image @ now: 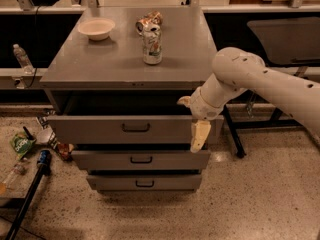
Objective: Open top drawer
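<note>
The end effector point(200, 134) hangs at the right end of the top drawer point(125, 129), in front of its panel. Its grip is in view, and I can tell that it is spread wide. The drawer stands pulled out, its inside dark. Above the drawer, the grey surface point(100, 66) carries a bowl point(96, 28) and a can point(152, 44). Left of the drawer, litter point(21, 144) lies on the speckled floor point(260, 199).
</note>
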`<state>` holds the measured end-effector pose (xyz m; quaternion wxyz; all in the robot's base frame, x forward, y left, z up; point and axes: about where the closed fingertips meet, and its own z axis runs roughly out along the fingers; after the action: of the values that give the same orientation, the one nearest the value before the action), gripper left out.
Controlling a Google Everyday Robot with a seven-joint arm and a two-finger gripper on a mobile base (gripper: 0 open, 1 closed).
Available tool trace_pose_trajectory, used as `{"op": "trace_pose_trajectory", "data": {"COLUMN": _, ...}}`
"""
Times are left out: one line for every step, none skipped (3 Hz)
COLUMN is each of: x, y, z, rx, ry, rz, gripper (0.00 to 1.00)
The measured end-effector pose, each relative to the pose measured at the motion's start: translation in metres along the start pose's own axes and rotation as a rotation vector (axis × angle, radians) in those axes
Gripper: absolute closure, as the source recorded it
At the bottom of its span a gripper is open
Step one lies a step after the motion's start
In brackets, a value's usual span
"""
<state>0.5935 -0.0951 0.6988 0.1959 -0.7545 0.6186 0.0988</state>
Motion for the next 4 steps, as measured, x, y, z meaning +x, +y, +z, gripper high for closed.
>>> {"op": "trace_pose_trajectory", "data": {"x": 0.004, "y": -0.004, "z": 0.014, "rx": -0.025, "ry": 0.006, "rz": 0.003, "gripper": 0.15}}
{"op": "trace_pose_trajectory", "data": {"x": 0.008, "y": -0.001, "z": 0.023, "rx": -0.052, "ry": 0.01, "rz": 0.008, "gripper": 0.38}}
{"op": "trace_pose_trajectory", "data": {"x": 0.015, "y": 0.011, "z": 0.02, "rx": -0.077, "ry": 0.015, "rz": 0.041, "gripper": 0.62}}
{"op": "trace_pose_trajectory", "data": {"x": 0.022, "y": 0.027, "z": 0.01, "rx": -0.105, "ry": 0.031, "rz": 0.079, "gripper": 0.85}}
